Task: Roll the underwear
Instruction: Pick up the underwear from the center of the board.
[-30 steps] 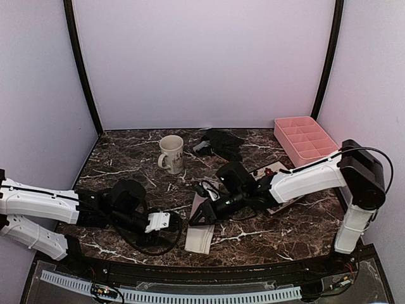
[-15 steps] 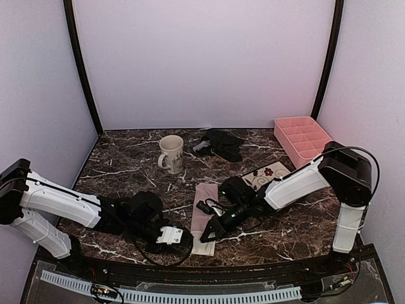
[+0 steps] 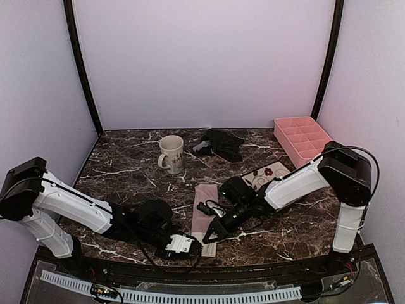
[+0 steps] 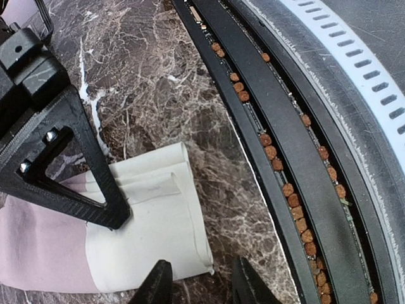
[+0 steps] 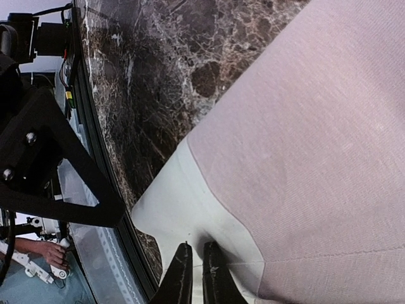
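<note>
The pink and white underwear point(image 3: 203, 206) lies flat on the table point(image 3: 126, 174) toward 6 o'clock, with its white band nearest the arms. The right hand point(image 3: 209, 235), fingers nearly together, nips that band, likely to start the roll. The left hand point(image 3: 190, 244), fingers apart, hovers at the band's 7 o'clock corner. The black underwear point(image 3: 221, 143) sits at 12 o'clock.

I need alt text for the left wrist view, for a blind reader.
The pink and white underwear lies on a dark marble table; the right end effector touches its white band, and the open left end effector hovers near its corner.
</note>
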